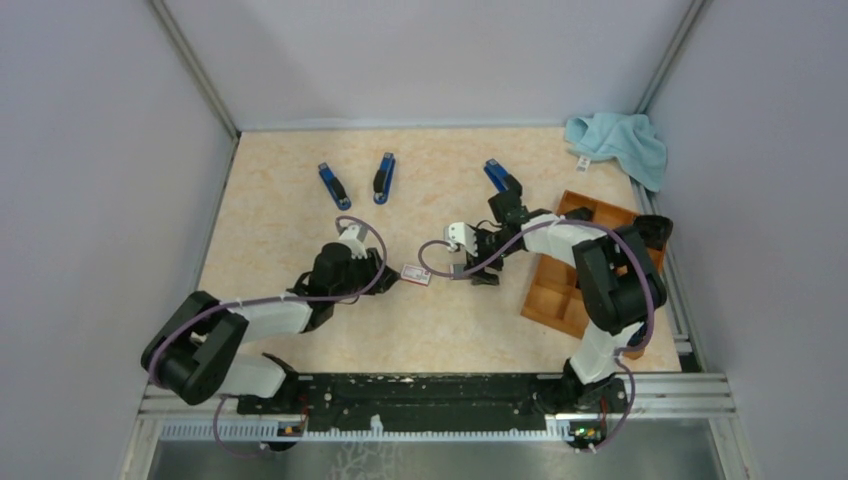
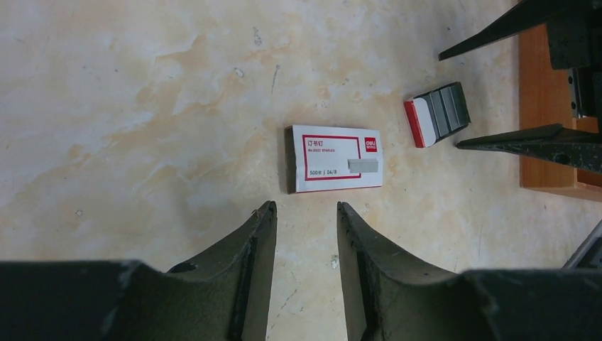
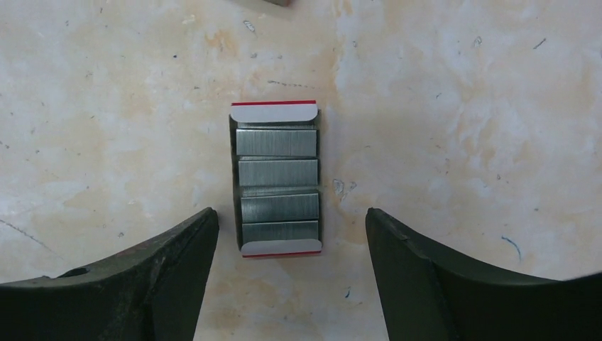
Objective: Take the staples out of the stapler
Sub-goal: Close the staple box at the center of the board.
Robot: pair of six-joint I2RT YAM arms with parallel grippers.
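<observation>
Just before the right gripper [image 3: 291, 213], wide open and empty, the staples [image 3: 277, 181] lie in a tray [image 3: 273, 112] on the beige table [image 3: 461, 142] between grey walls [image 1: 100, 150].

Plain lilac-grey walls [image 1: 100, 150] enclose a beige marbled tabletop [image 1: 280, 220], aluminium posts [image 1: 195, 65] in the corners.

One camera sits high above the near edge, looking down over the whole desk [image 1: 290, 190]. Each wrist camera hangs close above the desk, facing down. Both catch the open tray of staples [image 3: 277, 177], the left from farther off.
</observation>
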